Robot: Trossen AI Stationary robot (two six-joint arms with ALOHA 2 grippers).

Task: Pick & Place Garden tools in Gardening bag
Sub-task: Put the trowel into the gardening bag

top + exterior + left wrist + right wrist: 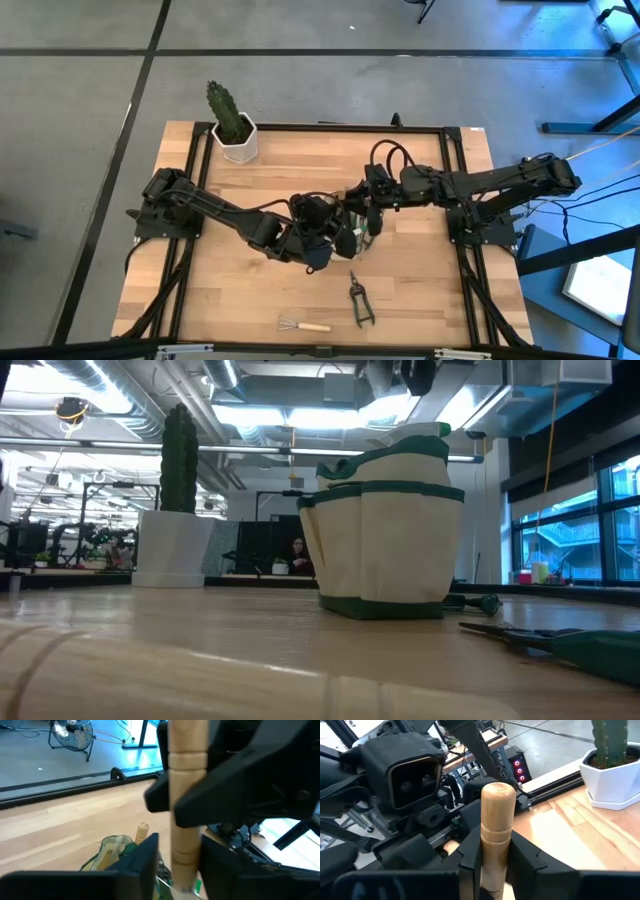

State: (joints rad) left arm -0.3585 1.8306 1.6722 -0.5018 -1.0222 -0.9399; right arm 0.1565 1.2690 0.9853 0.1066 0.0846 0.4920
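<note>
The gardening bag (385, 530), cream with green trim, stands on its base at mid-table; in the high view (357, 238) the grippers mostly cover it. My left gripper (335, 238) and my right gripper (370, 205) meet above it, the right shut on a wooden-handled tool (187, 795), the left opening around seemingly the same one; its metal head is hidden. Another wooden handle (142, 832) sticks up out of the bag. Dark pruning shears (360, 302) and a little wire rake (303, 324) lie flat near the table's near edge. A green round item (482, 602) lies beside the bag. My left gripper has the wooden handle's lower part (184, 865) between its two fingers (147, 865), which lie across the handle. The handle stands roughly upright over the bag, clear of the table. My right gripper's dark body crosses the handle farther up. My right gripper pinches the wooden handle below its rounded free end (496, 852) between its two fingers (525, 865), lying across it. The rounded end (498, 795) stands out beyond the fingers. The handle is clear of the table.
A cactus in a white hexagonal pot (235, 130) stands at the table's far left. The two arms cross the table's middle. Bare wood lies at the near left and near right. A person (298, 555) sits in the room far behind.
</note>
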